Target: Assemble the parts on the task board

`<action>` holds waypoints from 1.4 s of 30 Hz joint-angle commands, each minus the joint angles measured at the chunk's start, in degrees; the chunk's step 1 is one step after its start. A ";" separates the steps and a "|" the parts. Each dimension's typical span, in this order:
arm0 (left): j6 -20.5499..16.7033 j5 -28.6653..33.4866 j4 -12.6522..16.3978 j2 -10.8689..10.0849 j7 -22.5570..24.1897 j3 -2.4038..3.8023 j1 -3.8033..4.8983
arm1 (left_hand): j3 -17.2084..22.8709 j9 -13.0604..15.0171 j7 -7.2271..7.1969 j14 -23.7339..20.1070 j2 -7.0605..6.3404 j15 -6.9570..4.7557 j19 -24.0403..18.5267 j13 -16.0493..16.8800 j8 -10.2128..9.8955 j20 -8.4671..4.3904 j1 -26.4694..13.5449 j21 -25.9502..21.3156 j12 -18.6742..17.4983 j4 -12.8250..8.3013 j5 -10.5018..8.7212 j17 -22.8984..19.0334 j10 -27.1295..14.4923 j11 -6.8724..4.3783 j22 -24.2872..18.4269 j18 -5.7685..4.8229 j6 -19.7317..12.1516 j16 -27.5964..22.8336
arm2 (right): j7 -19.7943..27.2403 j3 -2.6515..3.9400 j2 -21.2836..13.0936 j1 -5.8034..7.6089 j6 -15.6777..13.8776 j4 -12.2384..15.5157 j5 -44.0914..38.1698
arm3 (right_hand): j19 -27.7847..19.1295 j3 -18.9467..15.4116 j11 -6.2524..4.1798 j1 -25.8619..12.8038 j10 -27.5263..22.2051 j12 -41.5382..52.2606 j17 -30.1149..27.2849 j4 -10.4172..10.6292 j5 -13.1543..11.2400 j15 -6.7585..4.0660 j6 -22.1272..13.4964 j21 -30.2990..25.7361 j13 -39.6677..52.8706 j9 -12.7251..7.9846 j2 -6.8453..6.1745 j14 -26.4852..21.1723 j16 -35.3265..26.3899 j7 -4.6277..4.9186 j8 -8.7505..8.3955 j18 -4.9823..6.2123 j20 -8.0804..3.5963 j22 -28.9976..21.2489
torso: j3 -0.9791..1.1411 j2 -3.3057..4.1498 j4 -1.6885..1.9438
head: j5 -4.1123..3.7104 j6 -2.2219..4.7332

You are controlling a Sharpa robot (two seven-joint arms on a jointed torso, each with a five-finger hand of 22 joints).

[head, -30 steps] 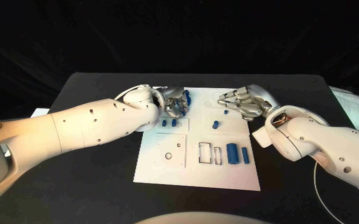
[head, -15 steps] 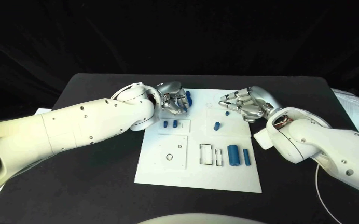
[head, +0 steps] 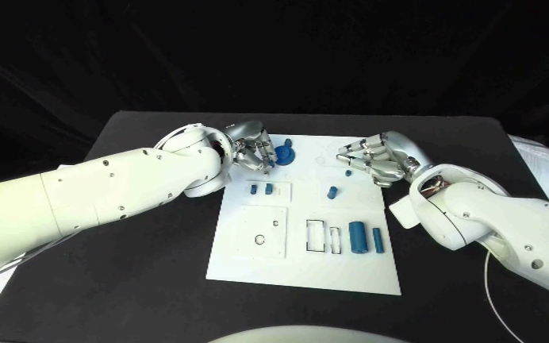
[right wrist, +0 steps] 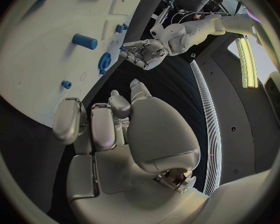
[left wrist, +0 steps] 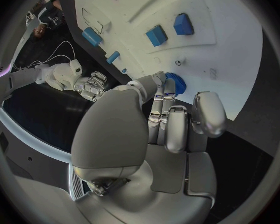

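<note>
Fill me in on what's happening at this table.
A two-armed robot is working on a white task board with small blue parts on it. Its left hand is at the board's far end, fingers by a round blue toothed part; I can't tell whether it grips it. The right hand hovers with curled fingers, holding nothing. Two blue cylinders lie nearer the robot.

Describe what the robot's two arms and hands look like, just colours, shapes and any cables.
Both arms are smooth, rounded white shells dotted with small dark screw holes. The left hand and right hand are silver metal, with segmented fingers and rounded pale-grey pads. The right arm shows coppery parts at its wrist; a thin white cable runs beside it.
</note>
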 commanded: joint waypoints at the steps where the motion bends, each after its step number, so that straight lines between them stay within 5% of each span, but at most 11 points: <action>1: 1.61 -1.40 -0.11 -0.10 -0.20 0.03 0.08 | -0.25 0.09 -0.07 2.28 -0.06 -0.33 0.26 0.07 0.33 -0.19 -0.53 0.35 -0.35 0.05 0.24 0.00 0.50 -0.09 2.49 -0.96 0.39 0.13 | 0.62 0.00 0.05 -0.05 0.35 0.08 -0.04 | -0.42 -0.11 0.06 0.13 -0.23 -0.02 0.03 -0.16 0.33 0.04 -0.37 -0.18 0.06 0.00 0.28 1.17 -0.17 -0.09 -0.02 1.05 0.00 -0.03 | -0.05 0.02 -0.06 | 0.14 -0.16; 42: 6.84 -6.24 -1.82 0.88 -1.67 -0.11 -0.10 | -0.46 0.09 -0.17 2.26 -0.09 -0.37 0.13 0.10 0.29 -0.22 -0.92 0.01 -0.57 -0.01 0.20 -0.18 0.60 -0.16 2.36 -0.89 0.57 0.08 | 0.80 0.00 0.27 -0.08 0.46 -0.10 0.00 | -0.42 -0.11 0.06 0.13 -0.23 -0.02 0.03 -0.16 0.33 0.04 -0.37 -0.18 0.06 0.00 0.28 1.17 -0.17 -0.09 -0.02 1.05 0.00 -0.03 | 0.01 0.04 -0.04 | 0.42 -0.53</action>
